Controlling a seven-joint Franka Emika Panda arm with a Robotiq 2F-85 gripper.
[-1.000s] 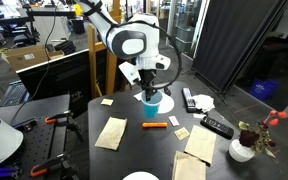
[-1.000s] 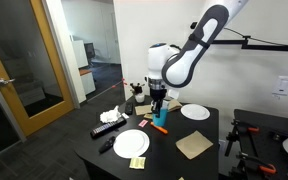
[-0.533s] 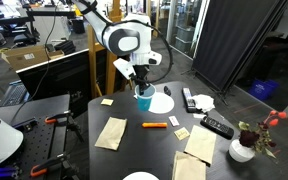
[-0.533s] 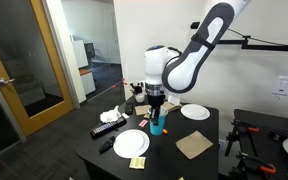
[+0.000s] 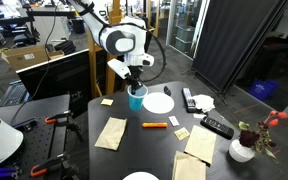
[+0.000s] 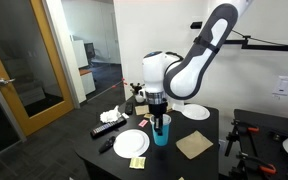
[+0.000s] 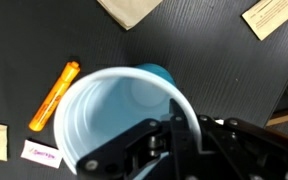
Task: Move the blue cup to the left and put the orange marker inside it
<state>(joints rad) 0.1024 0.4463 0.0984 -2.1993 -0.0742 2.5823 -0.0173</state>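
My gripper (image 5: 136, 82) is shut on the rim of the light-blue cup (image 5: 137, 98) and holds it upright just above the black table. The cup also shows in an exterior view (image 6: 161, 131) and fills the wrist view (image 7: 124, 115), where one finger sits inside the rim and one outside. The cup is empty. The orange marker (image 5: 153, 125) lies flat on the table a short way from the cup, toward the front; in the wrist view (image 7: 54, 95) it lies to the left of the cup. In an exterior view the gripper (image 6: 159, 112) hides the marker.
A white plate (image 5: 159, 103) lies beside the cup. Brown paper napkins (image 5: 111, 133) and small paper packets (image 5: 174, 122) lie on the table. Black remotes (image 5: 217, 126) and a white vase with red flowers (image 5: 242, 150) stand further along. Another plate (image 6: 131, 143) lies near the table's edge.
The gripper has carried the blue cup sideways across the table, away from the white plate and the marker, which lies where it was.
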